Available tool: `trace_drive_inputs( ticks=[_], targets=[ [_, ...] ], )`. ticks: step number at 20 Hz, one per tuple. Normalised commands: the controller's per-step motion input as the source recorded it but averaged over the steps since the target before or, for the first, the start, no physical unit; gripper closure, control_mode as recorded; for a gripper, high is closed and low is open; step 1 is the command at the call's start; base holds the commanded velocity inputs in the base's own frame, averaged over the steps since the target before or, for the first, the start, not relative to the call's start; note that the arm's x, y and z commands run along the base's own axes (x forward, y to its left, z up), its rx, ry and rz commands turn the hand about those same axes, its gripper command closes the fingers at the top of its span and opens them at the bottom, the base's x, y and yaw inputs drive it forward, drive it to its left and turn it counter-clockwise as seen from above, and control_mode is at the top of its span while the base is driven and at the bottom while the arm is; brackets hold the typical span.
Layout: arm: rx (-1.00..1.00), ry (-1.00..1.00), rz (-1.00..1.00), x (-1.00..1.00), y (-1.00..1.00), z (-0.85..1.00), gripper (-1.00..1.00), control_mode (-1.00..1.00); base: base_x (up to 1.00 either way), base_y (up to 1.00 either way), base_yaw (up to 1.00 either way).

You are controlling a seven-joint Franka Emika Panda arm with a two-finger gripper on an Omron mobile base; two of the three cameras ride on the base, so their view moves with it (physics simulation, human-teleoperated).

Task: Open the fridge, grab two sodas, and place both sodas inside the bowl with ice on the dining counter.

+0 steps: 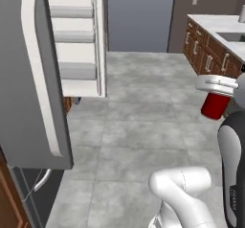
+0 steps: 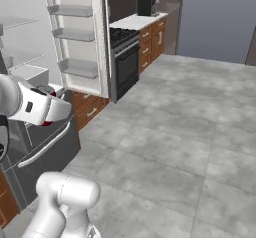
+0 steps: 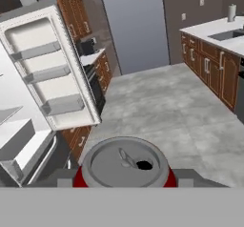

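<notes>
The gripper is clamped on a red soda can, holding it upright in the air out in front of the open fridge — the hand view looks straight down on the can's silver top, with a dark finger on either side of it.

The can looks light and rigid, but its painted wall is smooth and probably slick, so the grip across the upper body just under the rim seems the right one; squeezing harder than needed could dent thin metal. Kept upright, it should ride steadily.

The fridge's door with its white shelves stands swung wide, and its free edge juts toward the tiled floor. The near grey door with the long white handle is also open. Away from the fridge the floor is bare — room to swing. The sink counter lies well beyond the can, across the floor from the fridge.
</notes>
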Motion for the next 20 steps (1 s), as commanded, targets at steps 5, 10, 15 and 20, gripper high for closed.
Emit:
trace_drive_inputs(
  ticks=[5, 10, 15, 20],
  targets=[
    [0.00, 0.00, 0.00, 0.00, 0.00, 0.00, 1.00, 1.00, -0.81, -0.13, -0.33],
    [0.00, 0.00, 0.00, 0.00, 0.00, 0.00, 1.00, 1.00, -0.58, -0.57, -0.19],
    [0.00, 0.00, 0.00, 0.00, 0.00, 0.00, 1.00, 1.00, -0.58, -0.84, -0.12],
    [0.00, 0.00, 0.00, 0.00, 0.00, 0.00, 1.00, 1.00, -0.50, -0.91, -0.11]
  ],
)
